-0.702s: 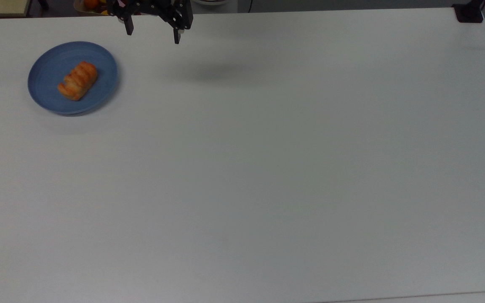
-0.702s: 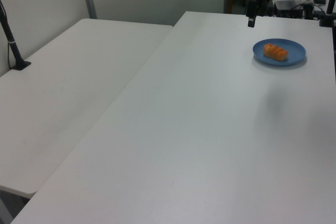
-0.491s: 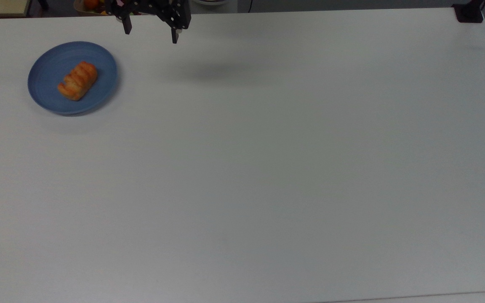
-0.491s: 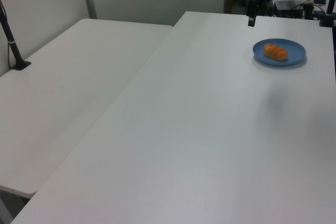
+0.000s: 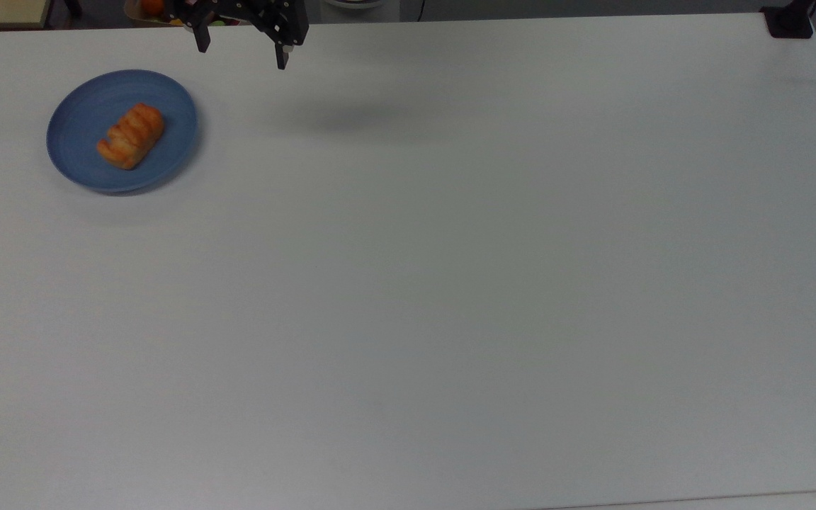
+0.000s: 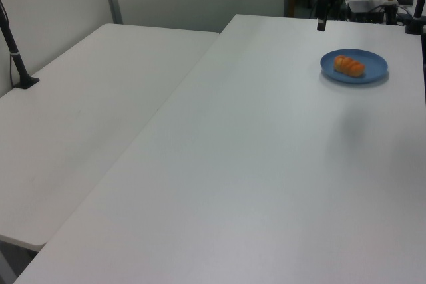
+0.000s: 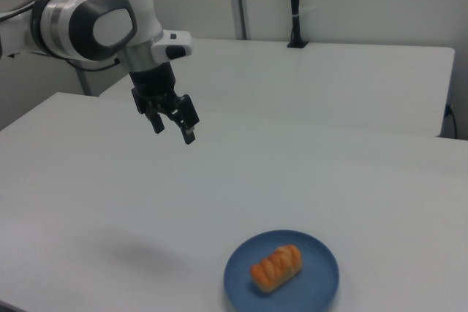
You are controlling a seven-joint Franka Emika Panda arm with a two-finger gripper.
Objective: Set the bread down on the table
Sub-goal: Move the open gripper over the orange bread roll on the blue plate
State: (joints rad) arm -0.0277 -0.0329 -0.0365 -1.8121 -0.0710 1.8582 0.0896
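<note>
The arm (image 7: 102, 23) above the pincer (image 7: 173, 128) is made of fat, round, shiny white parts. Wide dark grey bands are seen where the white parts join, and a pale grey round cap is set in the big joint. A small white block with a dark end is stuck out just above the pincer. The pincer itself is black. It is built of a short black body with two thin black fingers (image 7: 189, 134), and a clear gap is seen between them. In the top view the pincer (image 5: 241, 58) is seen as black, bony bars, with a small pale tip on one finger.
</note>
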